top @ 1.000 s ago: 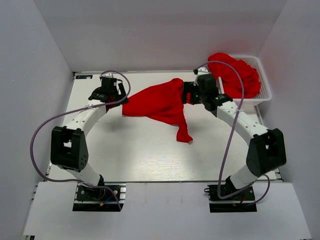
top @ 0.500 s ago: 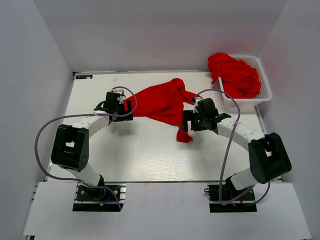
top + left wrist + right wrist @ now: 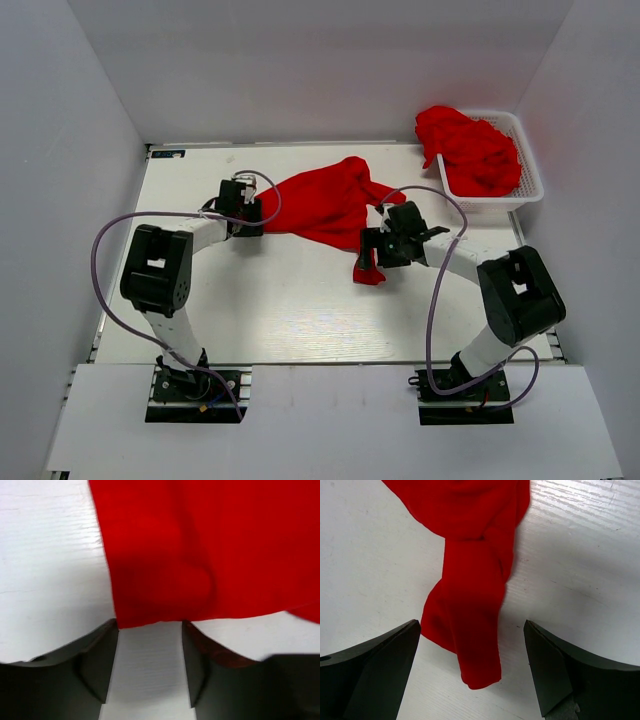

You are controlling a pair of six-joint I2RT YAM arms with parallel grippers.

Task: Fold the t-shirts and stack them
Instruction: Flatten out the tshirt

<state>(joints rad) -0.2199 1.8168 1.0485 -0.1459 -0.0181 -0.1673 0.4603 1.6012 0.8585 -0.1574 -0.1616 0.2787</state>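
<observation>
The red t-shirt (image 3: pixel 325 205) lies loosely bunched on the table (image 3: pixel 280 300), spanning the gap between the two pincers.

Left pincer (image 3: pixel 245 215): the wrist view shows the shirt's straight edge (image 3: pixel 210 550) directly ahead of the pincer (image 3: pixel 149 630), level with the fingertips. The jaws are parted to a moderate gap. Only bare table shows between them; nothing is gripped.

Right pincer (image 3: pixel 375 248): the jaws are spread wide. A narrow twisted end of the shirt (image 3: pixel 470 570) runs down into the gap of this pincer (image 3: pixel 472 630), lying flat on the table and clear of both fingers (image 3: pixel 370 670). Nothing is gripped.

Beyond the right pincer, on its far right side, a pile of red t-shirts (image 3: pixel 470 145) fills a white basket (image 3: pixel 530 170).
</observation>
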